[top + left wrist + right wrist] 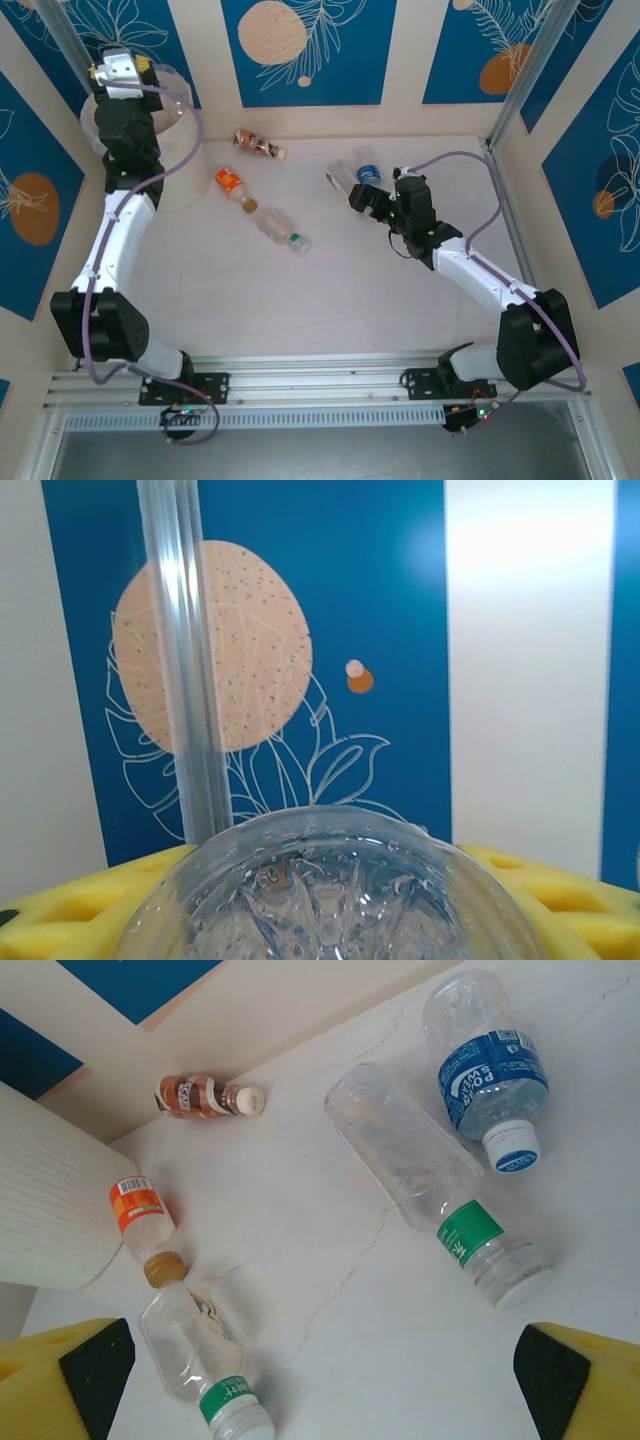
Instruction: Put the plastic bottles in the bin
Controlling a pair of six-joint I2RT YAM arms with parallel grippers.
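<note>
**Left gripper** is pinching a clear bottle between its yellow fingers, with the bottle's base facing the wrist camera, and appears to be hanging over the bin. For a clean drop, the bottle should be centring directly above the bin's opening before the jaws spread. **Right gripper**, spread wide, is hovering with the green-label bottle just ahead of it and the blue-label bottle beyond.

tabletop looks like smooth pale stone, faint veins, fairly matt; the bigger green-label bottle is thin see-through plastic, glossy; same for the clear bottle up close, beaded with droplets; finger pads are black, matt, kinda rough; bin is cream plastic, finely ribbed; near rail looks like brushed metal
</note>
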